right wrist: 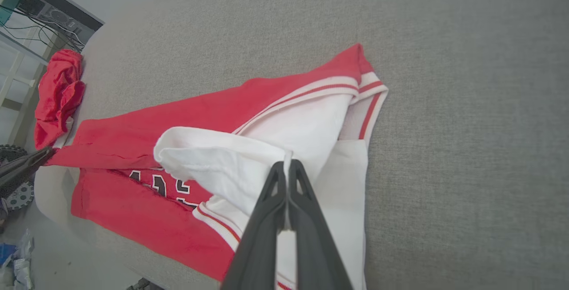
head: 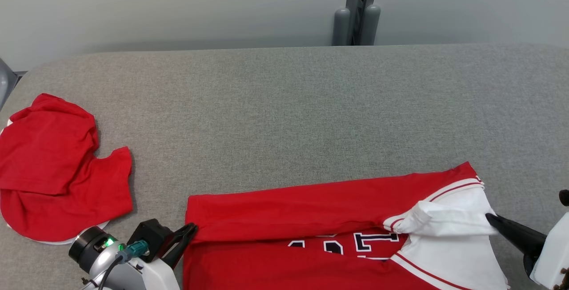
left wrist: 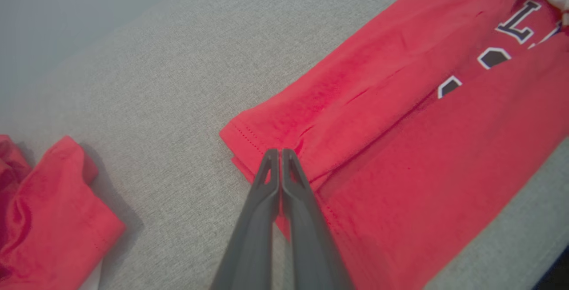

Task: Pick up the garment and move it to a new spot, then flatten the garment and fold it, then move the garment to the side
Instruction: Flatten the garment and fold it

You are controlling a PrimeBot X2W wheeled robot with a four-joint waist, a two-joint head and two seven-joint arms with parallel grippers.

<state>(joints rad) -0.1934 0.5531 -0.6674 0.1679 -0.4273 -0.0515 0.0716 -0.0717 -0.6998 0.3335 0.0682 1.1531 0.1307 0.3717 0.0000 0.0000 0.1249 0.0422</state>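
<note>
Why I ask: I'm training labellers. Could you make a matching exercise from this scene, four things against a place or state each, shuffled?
1 left hand
2 right hand
3 jersey
4 crumpled red garment

A bunched at the table's left end
B shut on the white fabric
C shut, tips at the red hem
D stretched along the near edge, partly folded

Pairs: 1-C, 2-B, 3-D, 4-A.

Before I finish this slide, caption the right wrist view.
Right gripper, shut, pinches a white fold of the red jersey on the grey table.
</note>
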